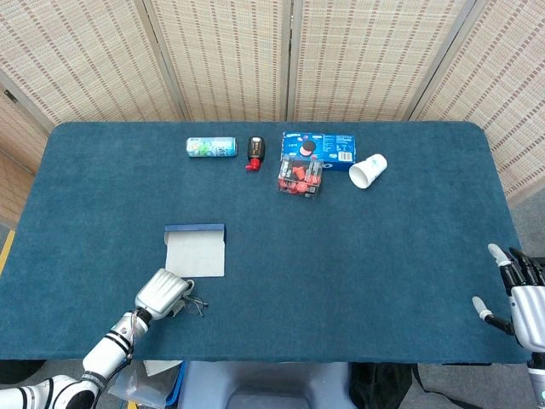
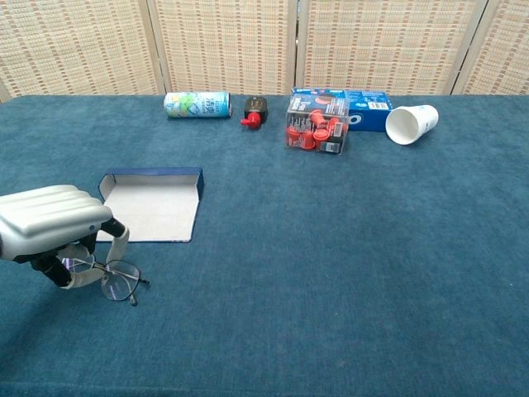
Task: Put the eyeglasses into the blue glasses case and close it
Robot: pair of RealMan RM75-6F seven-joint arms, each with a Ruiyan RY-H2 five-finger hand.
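Fingers [image 2: 73, 279]: we see those of the left hand [image 2: 50, 227] curled down over the near-left end of the eyeglasses [image 2: 111, 279]; whether they truly pinch the frame we cannot tell.
Eyeglasses: on the worktop [image 2: 331, 248], long axis left to right, one lens showing just right of the fingers.
Blue glasses case [image 2: 151, 208]: open, lying just beyond the eyeglasses, so we judge the carry is short and away from us.
Right hand [image 1: 521, 300]: far right edge, fingers spread, holding nothing, well apart from both.
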